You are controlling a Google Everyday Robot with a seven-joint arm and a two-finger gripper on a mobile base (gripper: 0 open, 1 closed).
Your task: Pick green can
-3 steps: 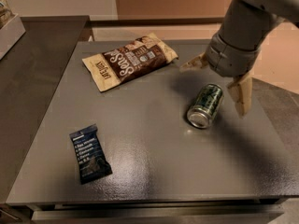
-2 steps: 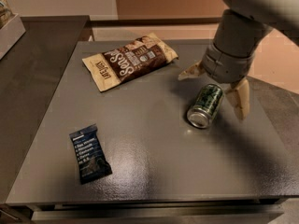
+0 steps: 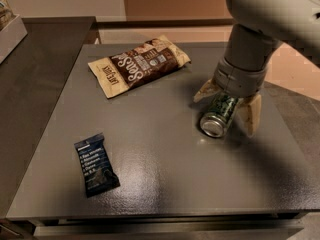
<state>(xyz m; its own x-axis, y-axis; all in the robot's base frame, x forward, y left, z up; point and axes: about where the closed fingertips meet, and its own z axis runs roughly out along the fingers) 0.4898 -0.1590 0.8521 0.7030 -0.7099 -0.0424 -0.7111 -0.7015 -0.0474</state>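
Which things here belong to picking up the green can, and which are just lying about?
In the job: green can, lying on its side; gripper, open, straddling it.
Lying about: snack bag, far side of the table; blue bar wrapper, near left.

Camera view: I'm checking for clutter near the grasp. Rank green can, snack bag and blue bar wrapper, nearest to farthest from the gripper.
The gripper is at the right of the table, fingers open.
1. green can: between the fingers.
2. snack bag: back left.
3. blue bar wrapper: front left, farthest.
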